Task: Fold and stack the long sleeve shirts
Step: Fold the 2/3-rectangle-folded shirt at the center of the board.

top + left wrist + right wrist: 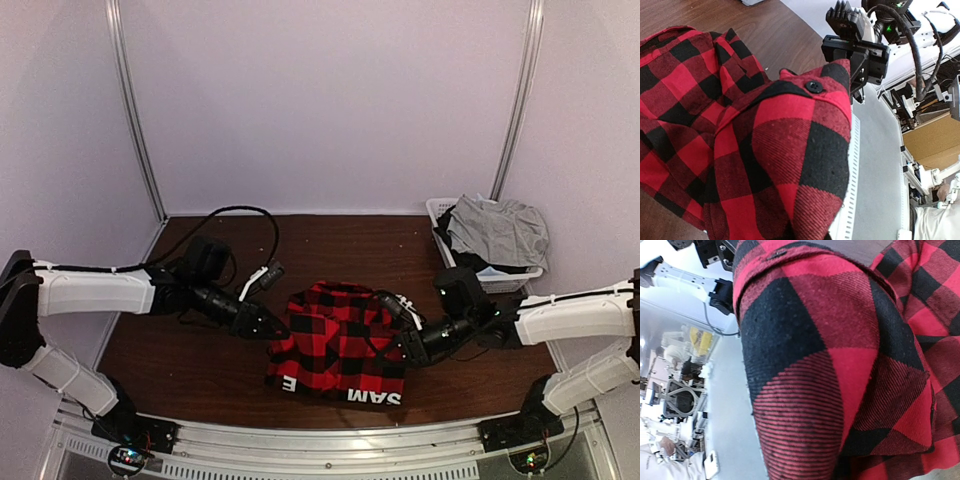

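A red-and-black buffalo-check flannel shirt (340, 340) lies bunched in the middle of the brown table, with white lettering along its front hem. My left gripper (277, 329) is at the shirt's left edge and my right gripper (405, 347) at its right edge. Both look shut on folds of the fabric. In the left wrist view the shirt (785, 150) drapes over my jaws and hides them; a buttoned edge (814, 86) reaches up to the right arm's wrist. In the right wrist view the shirt (830, 350) likewise covers the jaws.
A white mesh basket (436, 209) stands at the back right of the table, holding a grey garment (497, 232) over dark clothes. Black cables (240, 215) loop over the table behind the left arm. The metal front rail (320, 440) runs along the near edge.
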`<state>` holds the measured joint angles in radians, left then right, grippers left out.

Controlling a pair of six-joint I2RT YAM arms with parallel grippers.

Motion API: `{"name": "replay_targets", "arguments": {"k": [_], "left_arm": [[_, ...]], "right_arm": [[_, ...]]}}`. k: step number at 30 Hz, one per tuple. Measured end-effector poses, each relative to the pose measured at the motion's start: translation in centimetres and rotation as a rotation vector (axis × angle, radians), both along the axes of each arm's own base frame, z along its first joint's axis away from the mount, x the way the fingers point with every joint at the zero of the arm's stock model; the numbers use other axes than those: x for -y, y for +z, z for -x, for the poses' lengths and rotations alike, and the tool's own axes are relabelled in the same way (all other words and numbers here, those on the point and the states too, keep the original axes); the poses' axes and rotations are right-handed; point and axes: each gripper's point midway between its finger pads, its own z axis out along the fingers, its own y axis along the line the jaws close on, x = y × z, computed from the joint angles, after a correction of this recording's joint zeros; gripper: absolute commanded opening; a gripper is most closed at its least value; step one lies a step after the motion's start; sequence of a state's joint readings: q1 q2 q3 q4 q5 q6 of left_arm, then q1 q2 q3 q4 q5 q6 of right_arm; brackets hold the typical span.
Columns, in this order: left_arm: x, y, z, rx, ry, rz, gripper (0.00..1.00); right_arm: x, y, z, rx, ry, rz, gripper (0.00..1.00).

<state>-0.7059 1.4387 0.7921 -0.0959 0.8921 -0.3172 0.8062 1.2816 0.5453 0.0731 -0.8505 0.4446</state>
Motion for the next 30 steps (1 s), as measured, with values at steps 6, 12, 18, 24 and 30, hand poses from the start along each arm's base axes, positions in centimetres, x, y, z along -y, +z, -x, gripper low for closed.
{"name": "replay_targets", "arguments": {"k": [6,12,18,24,30], "left_arm": [[-1.1,1.6,2.2,-0.031,-0.001,0.026,0.00],[-1.6,2.0,4.5,-0.081,-0.028,0.015,0.00],[-2.0,2.3,6.6,-0.143,-0.059,0.004,0.00],[-1.6,3.2,5.7,-0.164,-0.048,0.025,0.00],[-1.3,3.2,0.1,-0.197,0.080,0.041,0.00]], "right_arm": [[-0.6,1.9,2.5,-0.073,0.033,-0.068,0.00],[-1.2,1.9,5.8,-0.171,0.076,-0.075,0.00],[-1.7,3.1,7.6,-0.232,0.094,-0.107,0.00],[-1.6,3.4,6.5,-0.261,0.060,-0.109,0.00],[-0.7,4.3,1.7,-0.248,-0.058,-0.110,0.00]]}}
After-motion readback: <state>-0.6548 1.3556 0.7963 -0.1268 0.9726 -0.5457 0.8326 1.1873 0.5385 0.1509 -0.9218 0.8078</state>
